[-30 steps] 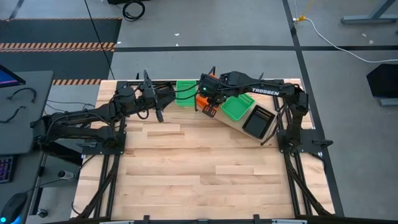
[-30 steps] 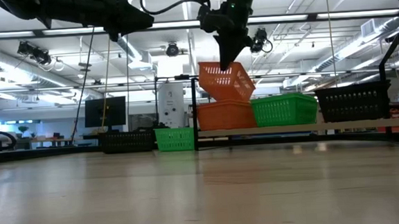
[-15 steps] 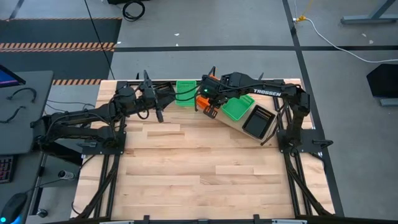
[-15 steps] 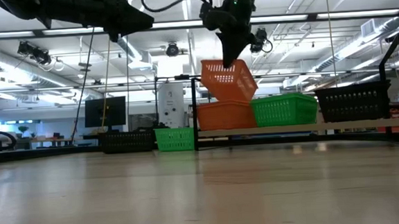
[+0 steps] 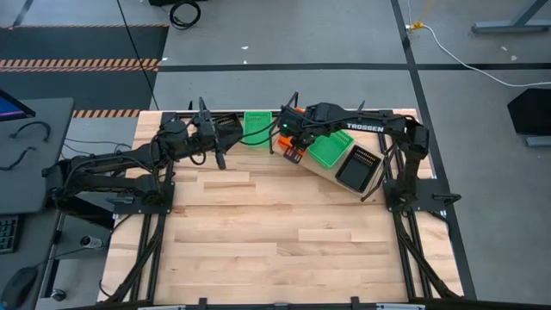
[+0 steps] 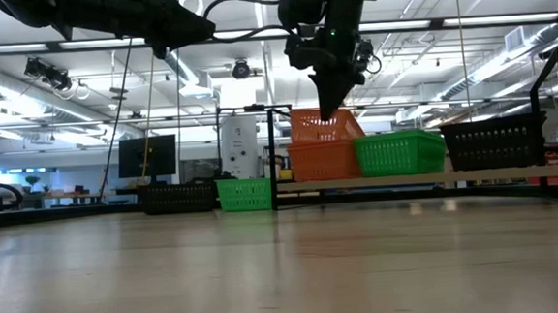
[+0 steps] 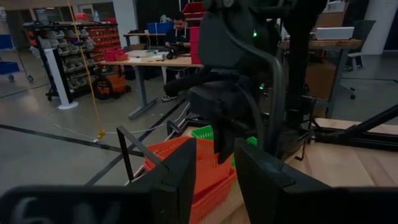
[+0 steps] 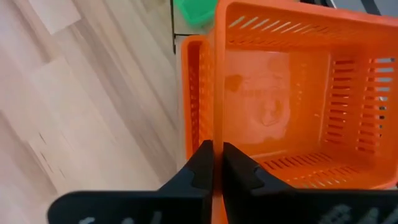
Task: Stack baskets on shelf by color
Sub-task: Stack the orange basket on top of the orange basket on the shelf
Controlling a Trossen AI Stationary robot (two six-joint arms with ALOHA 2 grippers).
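Right hand (image 8: 212,163) clamped on the near rim wall of an orange basket (image 8: 292,93), fingers pinching the thin wall from both sides. Held basket sits tilted, partly nested into a second orange basket (image 8: 191,93) on the shelf (image 6: 426,178). Both look empty.

Next along the shelf: a green basket (image 6: 400,153), then a black basket (image 6: 496,141). Contents of these not visible. Off the shelf, a green basket (image 6: 243,193) and a black basket (image 6: 177,196) stand on the surface (image 6: 286,263).

Left hand (image 7: 212,174) hovers near the orange pair, fingers apart, holding nothing.

Handling, by judgement: thin slotted plastic, light, stiff with some flex, smooth. A rim pinch suits it, though a basket may tip or jam while nesting.
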